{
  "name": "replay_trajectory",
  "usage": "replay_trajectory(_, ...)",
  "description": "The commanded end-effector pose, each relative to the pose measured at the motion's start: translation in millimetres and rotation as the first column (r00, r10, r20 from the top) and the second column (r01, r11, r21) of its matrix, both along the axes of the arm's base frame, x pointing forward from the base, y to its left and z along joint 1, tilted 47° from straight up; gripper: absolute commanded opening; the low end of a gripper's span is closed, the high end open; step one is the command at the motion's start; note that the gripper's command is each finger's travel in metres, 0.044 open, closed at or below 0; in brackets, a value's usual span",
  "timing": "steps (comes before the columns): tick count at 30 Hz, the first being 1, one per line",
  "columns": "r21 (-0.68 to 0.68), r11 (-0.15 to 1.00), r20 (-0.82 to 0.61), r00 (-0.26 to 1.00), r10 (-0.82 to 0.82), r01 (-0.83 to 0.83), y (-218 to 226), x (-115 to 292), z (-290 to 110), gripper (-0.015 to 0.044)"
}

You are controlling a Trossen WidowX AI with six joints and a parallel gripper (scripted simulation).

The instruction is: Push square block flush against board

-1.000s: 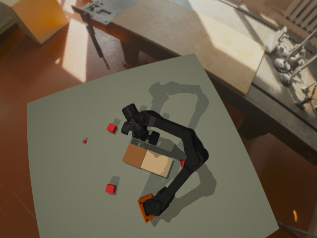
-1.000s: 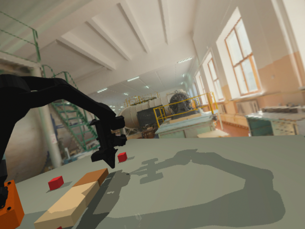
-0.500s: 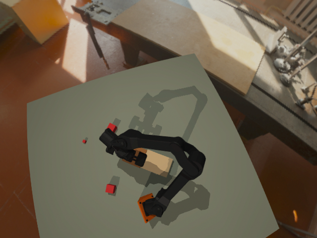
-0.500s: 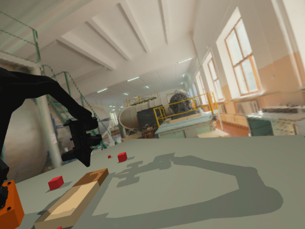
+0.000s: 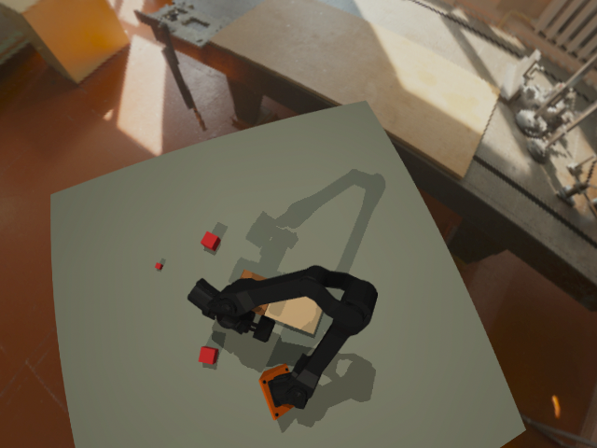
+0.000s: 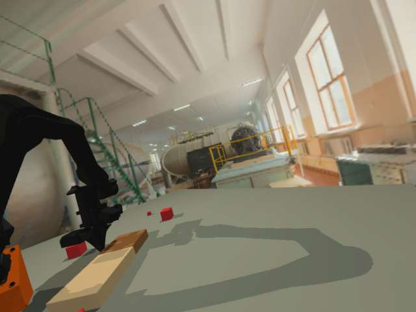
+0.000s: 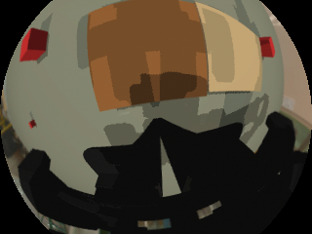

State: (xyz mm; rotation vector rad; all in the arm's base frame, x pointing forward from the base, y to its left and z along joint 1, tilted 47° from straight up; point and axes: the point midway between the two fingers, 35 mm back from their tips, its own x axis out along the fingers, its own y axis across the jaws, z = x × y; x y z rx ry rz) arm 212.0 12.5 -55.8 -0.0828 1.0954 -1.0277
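The pale board (image 5: 295, 311) (image 6: 95, 273) (image 7: 150, 46) lies flat, with the brown square block at its end; my arm covers part of it in the top view. My gripper (image 5: 263, 331) (image 6: 99, 247) (image 7: 158, 121) is shut and empty. It sits low at the side of the brown square block. A red block (image 5: 208, 355) (image 6: 75, 249) lies on that same side, apart from the board. Another red block (image 5: 210, 240) (image 6: 166, 213) (image 7: 34, 46) lies beyond the board. A third red block (image 7: 267, 46) (image 6: 80, 309) lies by the pale board, hidden under my arm in the top view.
A tiny red cube (image 5: 159, 265) (image 6: 149, 213) (image 7: 31, 124) lies far left. The arm's orange base (image 5: 275, 391) (image 6: 12, 282) stands near the table's front. The grey table top (image 5: 145, 203) ends in open edges on all sides.
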Motion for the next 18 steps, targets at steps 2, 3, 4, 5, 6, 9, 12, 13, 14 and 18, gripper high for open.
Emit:
replay_trajectory(2,-0.005,1.0,-0.001,1.0,0.011,-0.011,-6.1,-0.2,-6.1,0.0)
replay_trajectory(3,-0.005,1.0,-0.001,1.0,0.011,-0.011,-6.3,0.2,-5.9,0.0)
replay_trajectory(4,-0.005,1.0,-0.001,1.0,0.011,-0.011,-6.5,0.8,-5.5,0.0)
replay_trajectory(5,-0.005,1.0,-0.001,1.0,0.012,-0.012,-6.8,1.6,-5.1,0.0)
replay_trajectory(6,-0.005,1.0,-0.001,1.0,0.012,-0.012,-7.3,2.6,-4.5,0.0)
replay_trajectory(9,-0.005,1.0,-0.001,1.0,0.012,-0.012,-8.9,6.4,-2.3,0.0)
replay_trajectory(12,-0.004,1.0,-0.001,1.0,0.012,-0.012,-10.7,10.3,0.0,0.0)
replay_trajectory(13,-0.004,1.0,-0.001,1.0,0.012,-0.012,-11.4,11.6,0.8,0.0)
replay_trajectory(14,-0.004,1.0,-0.001,1.0,0.012,-0.012,-12.0,12.9,1.6,0.0)
replay_trajectory(18,-0.005,1.0,-0.001,1.0,0.012,-0.012,-14.7,17.9,4.8,0.0)
